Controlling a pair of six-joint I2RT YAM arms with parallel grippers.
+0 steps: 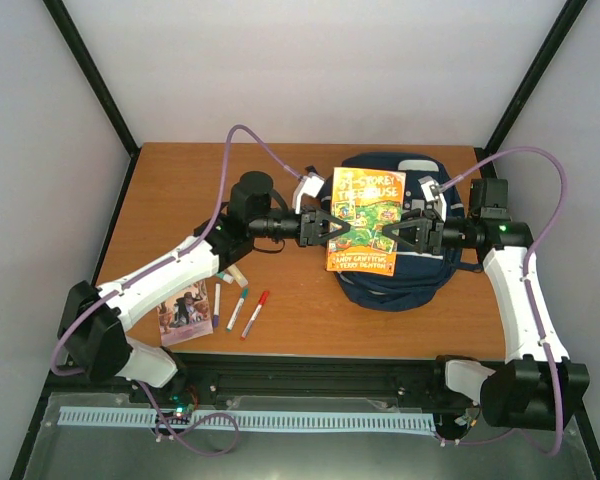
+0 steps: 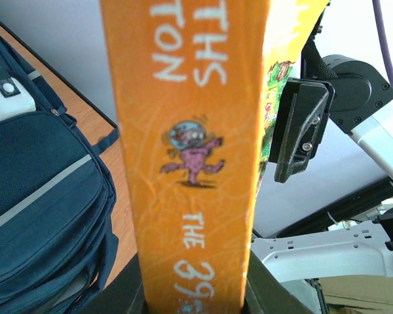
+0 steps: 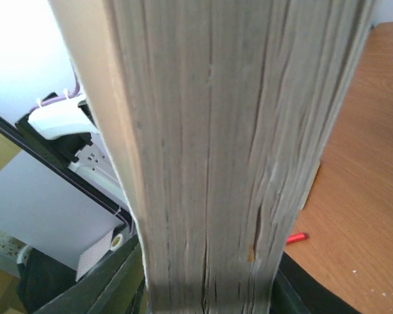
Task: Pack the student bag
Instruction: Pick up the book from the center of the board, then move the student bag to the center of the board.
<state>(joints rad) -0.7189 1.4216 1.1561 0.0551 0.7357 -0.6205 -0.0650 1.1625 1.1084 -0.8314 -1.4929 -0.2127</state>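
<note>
An orange paperback book [image 1: 366, 220] is held level between both grippers above the student bag [image 1: 392, 287], a navy-blue backpack lying at the table's back right. My left gripper [image 1: 330, 228] is shut on the book's spine side; the left wrist view shows the orange spine [image 2: 190, 150] filling the gap between its jaws [image 2: 193, 297], with the bag [image 2: 39, 196] to the left. My right gripper [image 1: 402, 236] is closing on the opposite page edge [image 3: 229, 150], which fills the right wrist view between its jaws [image 3: 206, 291]. The book hides part of the bag's top.
On the table's front left lie a small picture book [image 1: 186, 312], a purple marker [image 1: 217, 301], a green marker [image 1: 237, 308] and a red marker [image 1: 255, 313]; the red marker also shows in the right wrist view [image 3: 297, 238]. A pale small item [image 1: 235, 273] lies by the left arm.
</note>
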